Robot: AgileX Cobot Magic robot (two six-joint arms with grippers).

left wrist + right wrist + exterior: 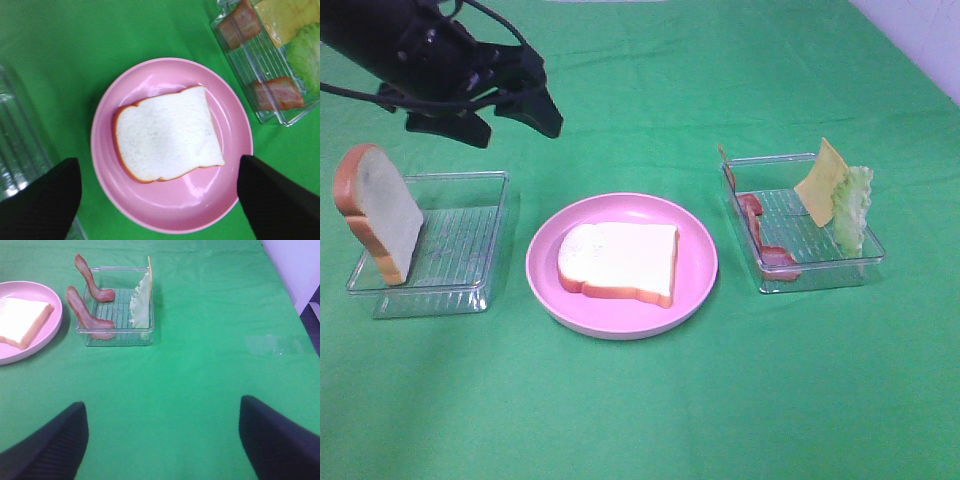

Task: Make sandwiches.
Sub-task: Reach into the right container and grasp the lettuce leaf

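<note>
Sandwiches (618,263) so far: one flat, smooth white slice with an orange-brown crust on the glossy pink plate (548,295). The left end effector (515,128) hangs nearby, spread wide and empty. The right end effector (160,440) gapes over the green desk (200,365). Thin cheese (823,180) and frilly lettuce (855,205) lean upright in a light ribbed tray (820,275), probably touching, so a pinch could drag both or slide the tray.

Cropped by the edge
The bread slice (22,320) and pink plate (35,351) are cut off in the right wrist view.
</note>
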